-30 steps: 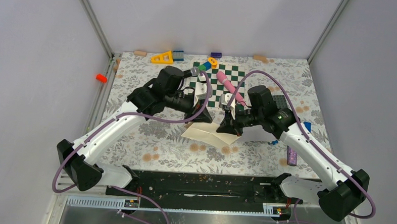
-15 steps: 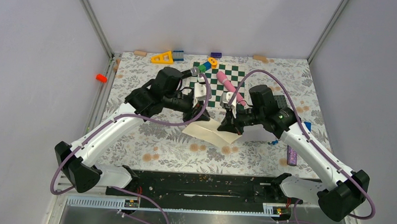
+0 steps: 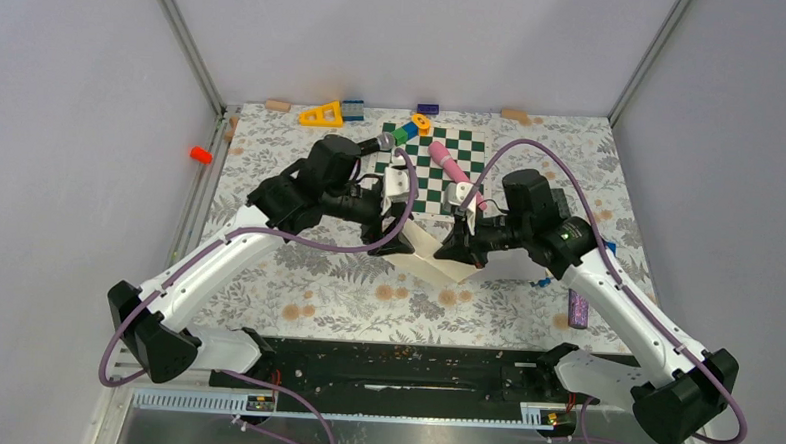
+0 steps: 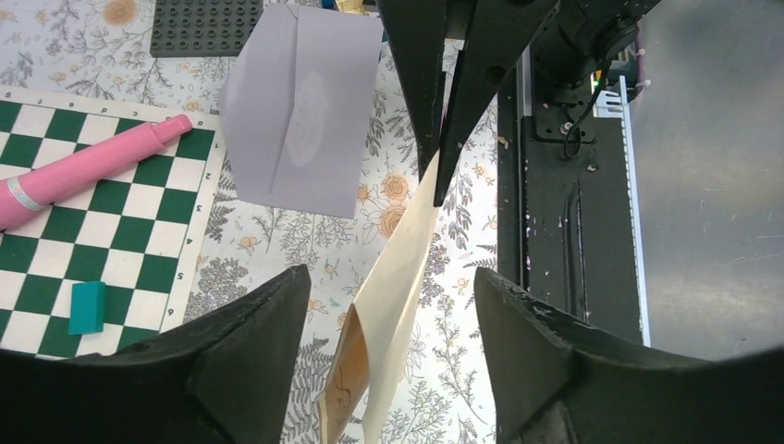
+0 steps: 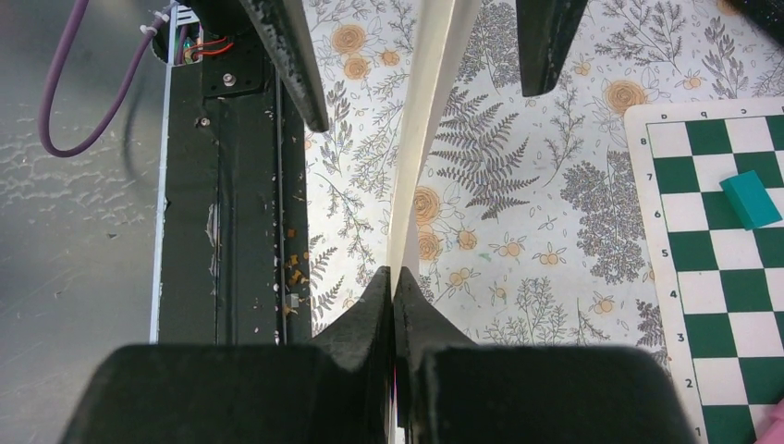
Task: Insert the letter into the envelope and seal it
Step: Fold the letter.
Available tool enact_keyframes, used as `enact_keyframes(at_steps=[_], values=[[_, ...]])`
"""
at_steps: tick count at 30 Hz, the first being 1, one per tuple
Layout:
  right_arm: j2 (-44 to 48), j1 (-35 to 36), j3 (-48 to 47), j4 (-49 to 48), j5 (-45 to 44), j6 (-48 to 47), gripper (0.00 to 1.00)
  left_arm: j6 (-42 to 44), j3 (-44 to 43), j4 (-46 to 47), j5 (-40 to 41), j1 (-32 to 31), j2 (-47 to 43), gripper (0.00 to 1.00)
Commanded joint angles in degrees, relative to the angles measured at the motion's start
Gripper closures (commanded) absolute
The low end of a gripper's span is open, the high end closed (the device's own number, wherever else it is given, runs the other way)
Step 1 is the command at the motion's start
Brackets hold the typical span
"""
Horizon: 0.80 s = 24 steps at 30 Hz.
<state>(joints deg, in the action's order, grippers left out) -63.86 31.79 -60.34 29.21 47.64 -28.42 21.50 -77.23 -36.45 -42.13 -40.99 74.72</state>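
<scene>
Overhead view, read from my side outward: the black mounting rail [image 3: 383, 367] carries both arm bases. A purple cylinder [image 3: 577, 310] lies at 4 o'clock on the floral table cover [image 3: 296, 288]

At table centre the cream folded letter [image 4: 402, 250] is held upright between the two tools. I cannot tell whether its lower edge touches the cover. The right gripper [image 5: 394, 277], reaching in from 3 o'clock, is clenched on one edge of the sheet. The left gripper [image 4: 388, 282], from 9 o'clock, is released, with one finger on either side of the sheet

The envelope [image 4: 300, 111], light grey, lies flat on the cover at about 3 o'clock from the letter, under the right arm and just beside a dark grey studded plate [image 4: 205, 26]

Farther out, at 12 o'clock, a green-and-white chessboard mat [image 3: 422, 191] bears a pink marker [image 3: 454, 169] and a teal block [image 4: 88, 307]. A yellow triangular block [image 3: 322, 113] sits at 11 o'clock by the far edge
</scene>
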Motion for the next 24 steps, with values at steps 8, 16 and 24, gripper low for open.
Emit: enact_keyframes(at_steps=[8, 16, 24], values=[[3.1, -1.6, 0.5, -1.4, 3.8, -0.3, 1.0, 2.5, 0.4, 0.1, -0.1, -0.1, -1.9, 0.62], [3.0, -1.8, 0.6, -2.5, 3.1, 0.9, 0.97, 2.5, 0.8, 0.1, -1.4, -0.1, -2.4, 1.0], [2.5, -1.8, 0.9, -3.4, 3.1, 1.4, 0.88, 2.1, 0.9, 0.1, -2.8, -0.1, -2.2, 1.0]])
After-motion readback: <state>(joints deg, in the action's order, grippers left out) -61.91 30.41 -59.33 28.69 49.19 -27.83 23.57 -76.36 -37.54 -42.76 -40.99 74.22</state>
